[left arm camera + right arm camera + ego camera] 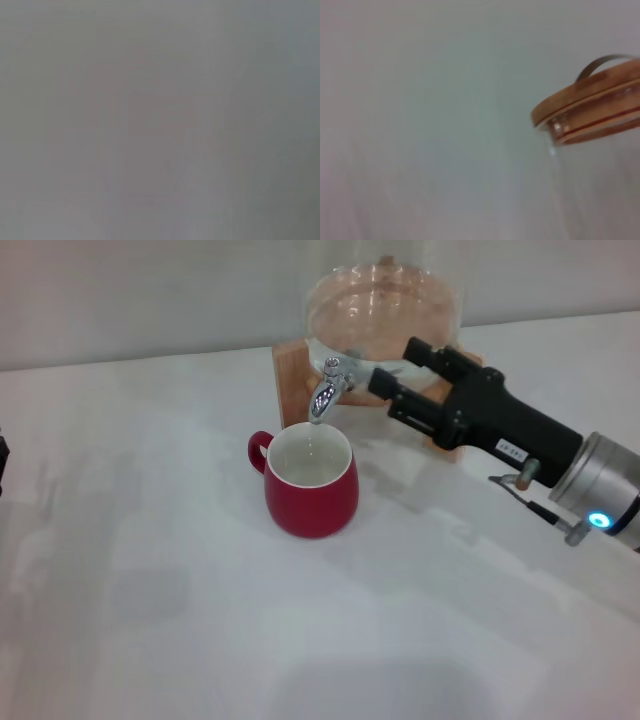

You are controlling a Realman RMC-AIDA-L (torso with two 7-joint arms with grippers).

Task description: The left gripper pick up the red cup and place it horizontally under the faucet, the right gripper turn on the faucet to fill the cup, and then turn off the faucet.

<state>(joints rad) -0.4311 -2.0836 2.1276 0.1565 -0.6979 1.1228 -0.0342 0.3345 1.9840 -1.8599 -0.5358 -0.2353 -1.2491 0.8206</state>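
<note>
The red cup (pixel 311 483) stands upright on the white table, its white inside facing up and its handle toward the left. Its mouth is directly below the spout of the chrome faucet (pixel 327 390). The faucet is fitted to a clear glass dispenser (pixel 383 306) on a wooden stand. My right gripper (pixel 392 362) reaches in from the right, its two black fingers spread apart, with the fingertips just right of the faucet's lever. I cannot tell whether they touch it. The left gripper is out of view, and the left wrist view shows only blank grey.
The white table (pixel 200 620) spreads out in front of and to the left of the cup. The right wrist view shows the dispenser's wooden lid (pixel 585 100) with a metal handle, above its glass wall. A dark sliver (pixel 2 460) sits at the far left edge.
</note>
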